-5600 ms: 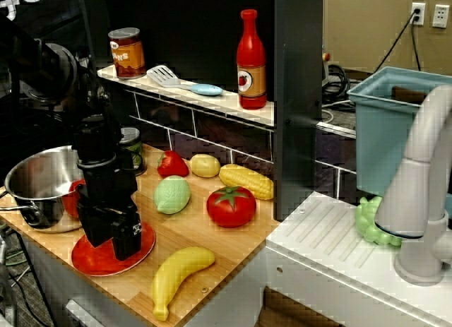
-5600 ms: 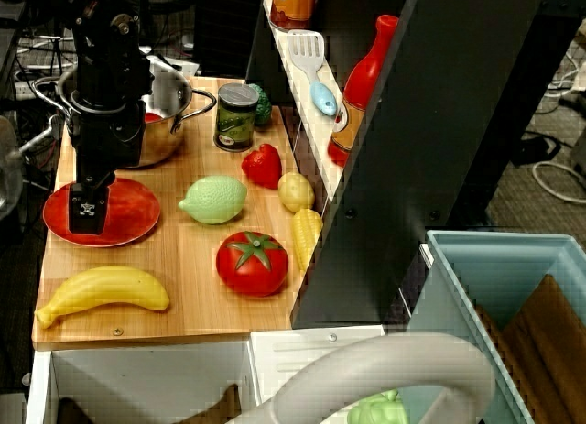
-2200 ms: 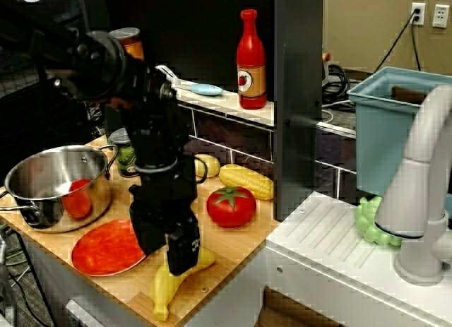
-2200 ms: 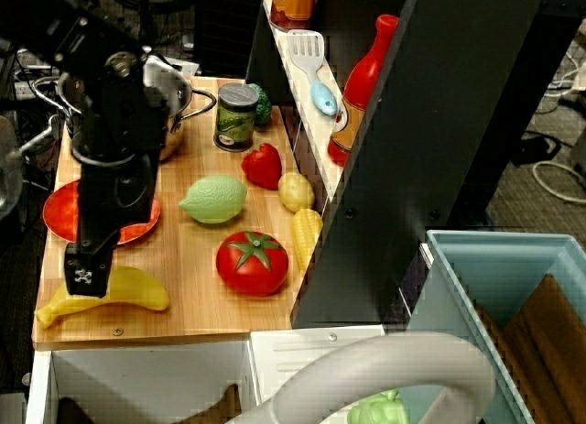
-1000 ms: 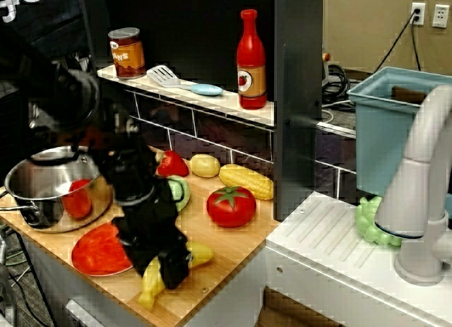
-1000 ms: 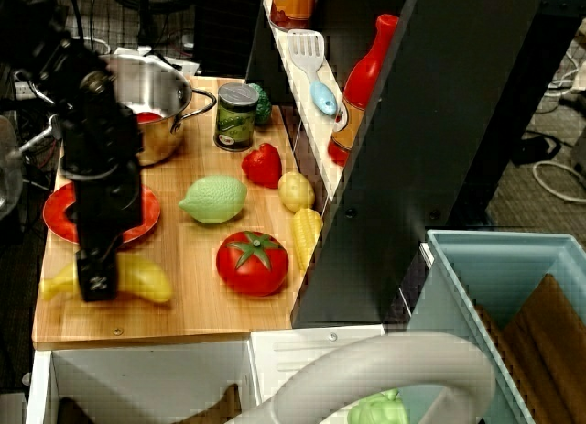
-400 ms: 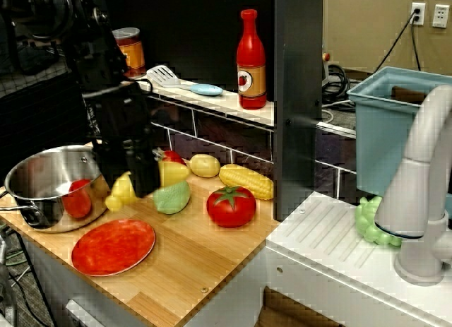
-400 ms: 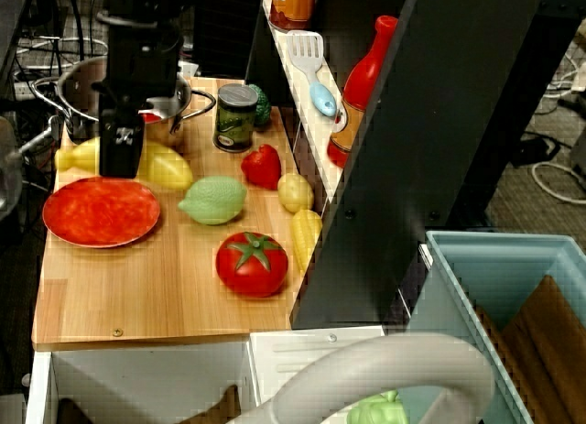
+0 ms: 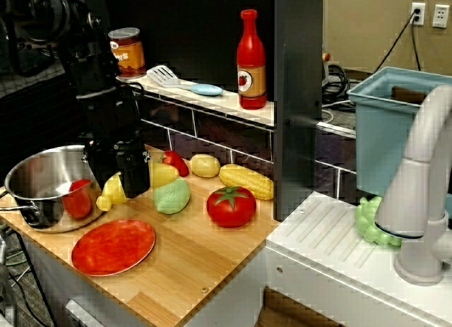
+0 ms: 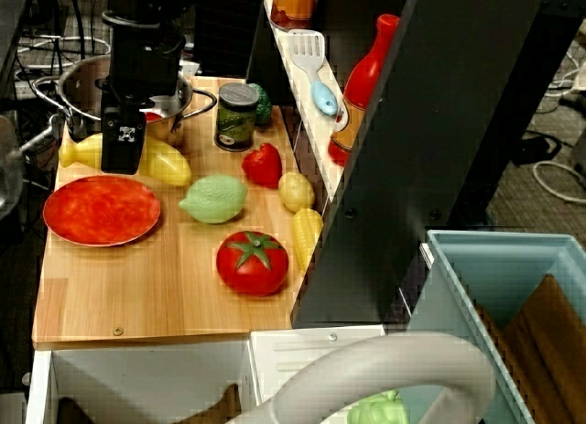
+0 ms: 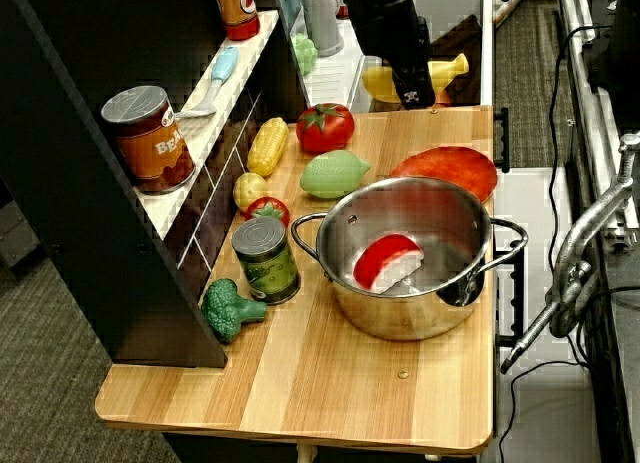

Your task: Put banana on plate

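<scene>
The yellow banana [image 9: 164,174] is held crosswise in my gripper [image 9: 131,183], lifted off the board. It hangs high above the red-orange plate [image 9: 113,247]. The fingers are shut on the banana's middle; its stem end sticks out on the pot side. In the overhead side view the banana [image 10: 169,165] and the gripper [image 10: 123,147] sit just above the plate [image 10: 101,210]. From the opposite view the banana [image 11: 448,69] and the gripper [image 11: 412,85] show beyond the plate [image 11: 455,165].
A steel pot [image 9: 35,207] with a red toy inside stands left of the plate. A green lemon [image 9: 173,195], tomato [image 9: 231,205], corn cob [image 9: 247,181], red pepper and pale oval toy lie to the right. A can and broccoli [image 11: 228,308] stand behind. A shelf runs above.
The gripper shut on the banana at the board's front edge, lifted it and carried it back toward the plate. In the last moment it sank slightly.
</scene>
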Tool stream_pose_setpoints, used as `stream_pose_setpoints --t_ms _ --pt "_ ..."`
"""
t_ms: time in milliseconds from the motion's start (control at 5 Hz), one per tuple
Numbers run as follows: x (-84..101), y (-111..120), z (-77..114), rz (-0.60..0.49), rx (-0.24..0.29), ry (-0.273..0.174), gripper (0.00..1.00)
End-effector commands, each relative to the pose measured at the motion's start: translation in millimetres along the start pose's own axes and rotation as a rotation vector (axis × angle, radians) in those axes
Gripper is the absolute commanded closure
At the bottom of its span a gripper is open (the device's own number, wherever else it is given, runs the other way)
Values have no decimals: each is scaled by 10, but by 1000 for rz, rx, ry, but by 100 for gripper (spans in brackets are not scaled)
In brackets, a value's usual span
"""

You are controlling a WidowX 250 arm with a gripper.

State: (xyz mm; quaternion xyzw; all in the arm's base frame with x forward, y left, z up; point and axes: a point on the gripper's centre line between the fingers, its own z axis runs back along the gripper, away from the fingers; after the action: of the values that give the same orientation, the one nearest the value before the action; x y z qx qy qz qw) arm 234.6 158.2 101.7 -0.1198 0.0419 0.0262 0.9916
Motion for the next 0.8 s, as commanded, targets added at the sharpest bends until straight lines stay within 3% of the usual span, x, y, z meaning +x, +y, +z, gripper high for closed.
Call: stream_pose_setpoints --t_ms 0,600 --pt "-179 93 -191 -70 86 8 100" --pt "-239 430 -378 -54 157 58 100"
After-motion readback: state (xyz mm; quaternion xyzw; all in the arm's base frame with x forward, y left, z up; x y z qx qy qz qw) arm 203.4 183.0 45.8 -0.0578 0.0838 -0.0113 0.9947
